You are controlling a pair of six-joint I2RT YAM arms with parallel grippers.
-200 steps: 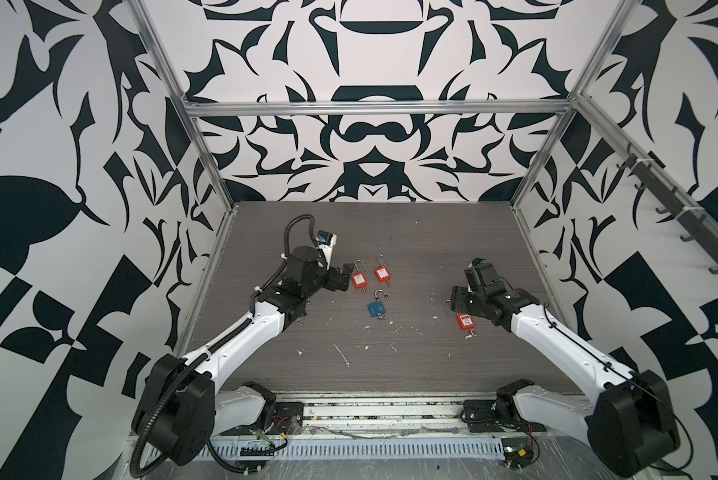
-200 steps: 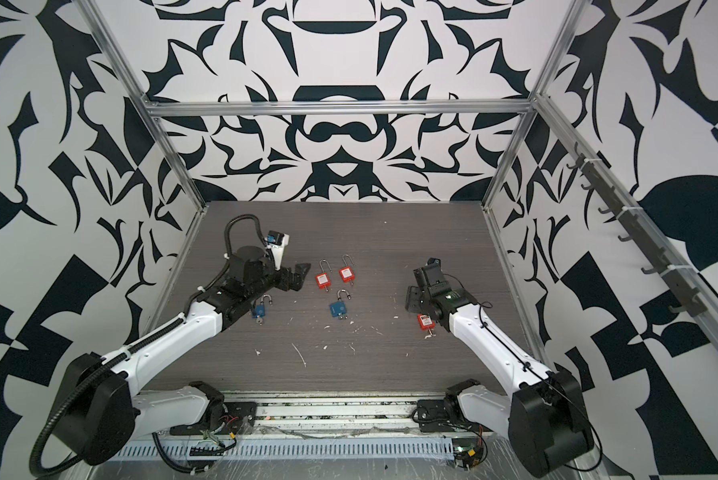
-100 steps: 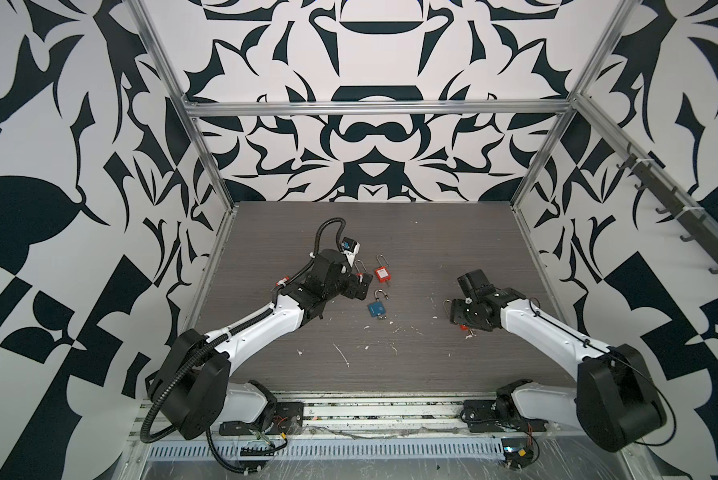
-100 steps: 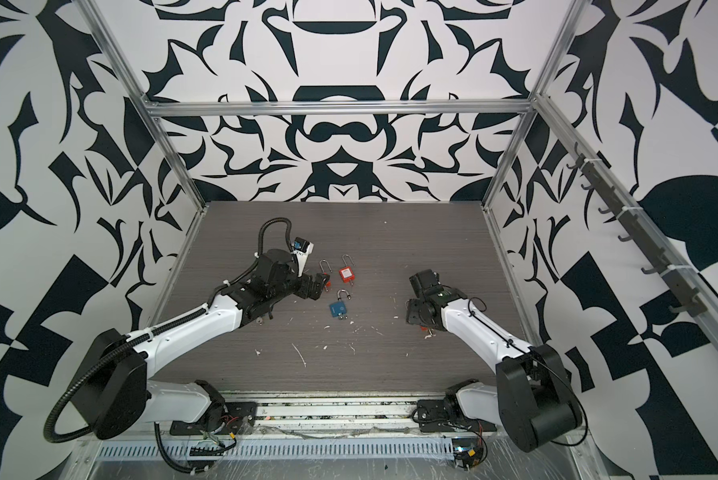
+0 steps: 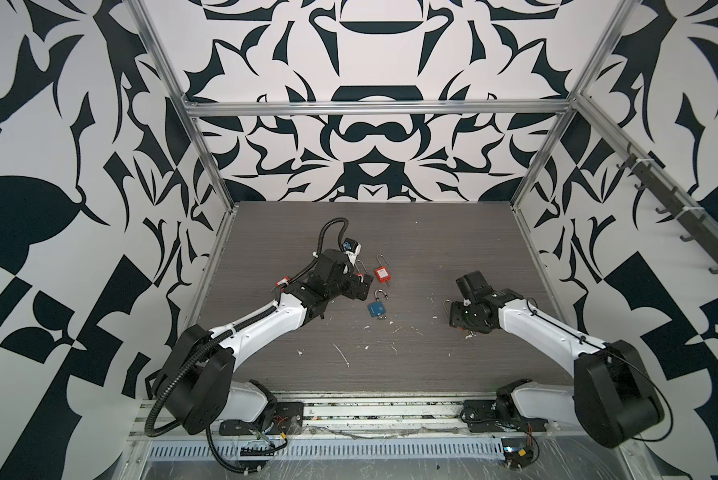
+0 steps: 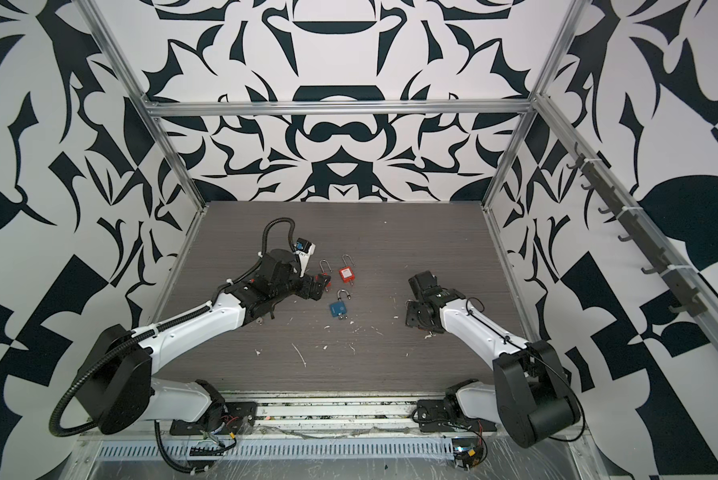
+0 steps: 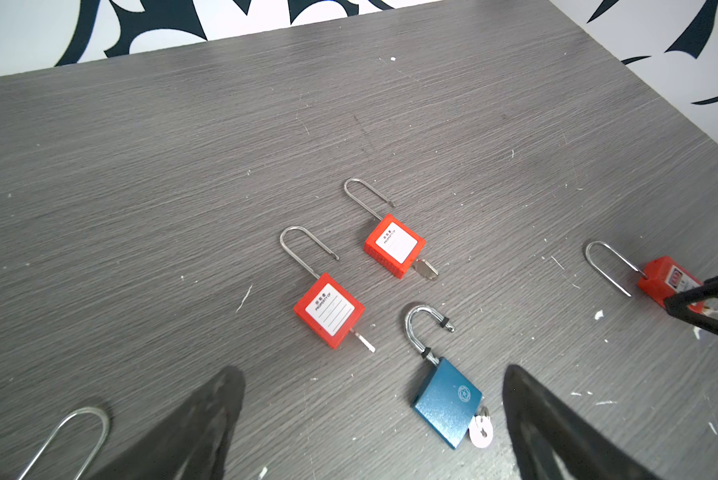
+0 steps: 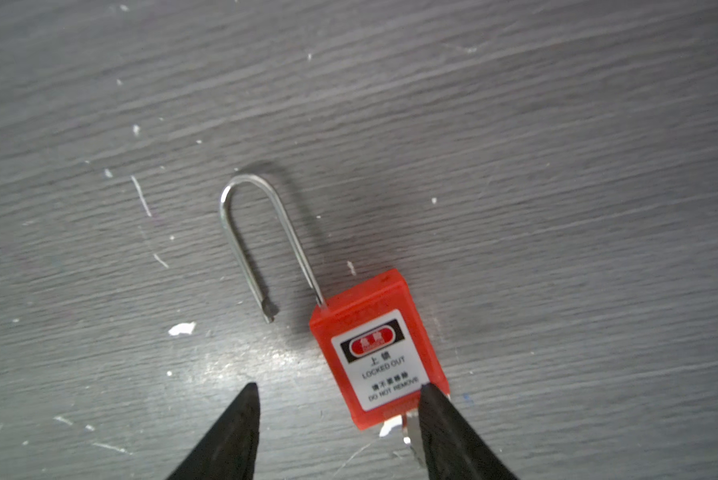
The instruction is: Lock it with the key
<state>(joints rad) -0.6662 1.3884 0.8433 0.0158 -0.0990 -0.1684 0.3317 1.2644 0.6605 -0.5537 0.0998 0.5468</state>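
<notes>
Two grippers sit over the table, only the right one low. The right gripper is released. Its wrist view shows the jaws apart, with one fingertip overlapping the key-end corner of the red lock, beside the key in its base. The other fingertip is clear of the lock. The lock lies flat with its shackle open. In a top view only that shackle shows past the gripper.

The left gripper is spread wide and holds nothing. Its wrist view shows the blue lock on the table just beside one finger, open, with keys in its base. Beyond it lie two blank-label locks, each keyed. In both top views the gripper hides most of one of them.

The table is grey wood grain, flecked with white scraps. Behind it stand an aluminium frame and black-and-white patterned walls.
</notes>
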